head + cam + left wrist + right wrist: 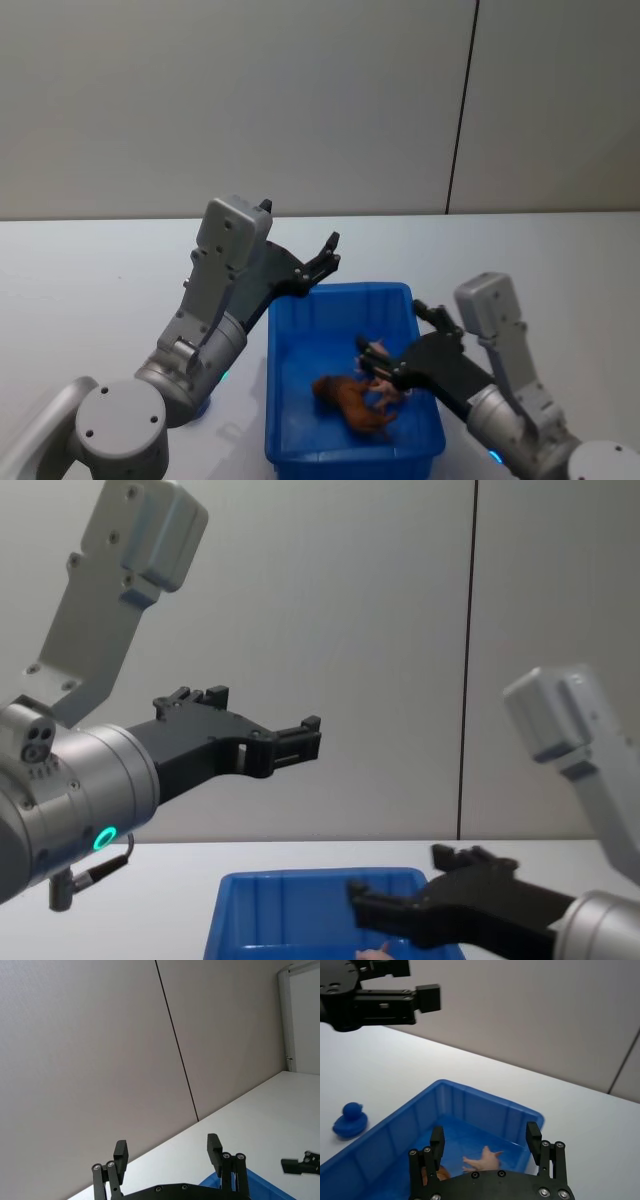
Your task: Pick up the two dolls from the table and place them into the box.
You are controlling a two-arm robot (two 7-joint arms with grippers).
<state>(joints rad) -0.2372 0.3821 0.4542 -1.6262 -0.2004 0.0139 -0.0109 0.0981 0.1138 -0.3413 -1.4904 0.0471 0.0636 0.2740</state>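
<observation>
Where head has dolls (352,400) (381,377) in box (340,291), R wrist adds duck (350,1120), L/R grippers (167,1151) (485,1138) apart.

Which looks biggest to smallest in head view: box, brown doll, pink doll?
1. box
2. reddish-brown doll
3. pale pink doll, though the right end effector over it hides part.
The left end effector hovers open above the box's far rim.

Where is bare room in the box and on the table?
Crowded: near right part of the box, where brown doll and pink doll lie under the right gripper. Free: its floor's far half, with the left gripper high above; the table beyond the box.
</observation>
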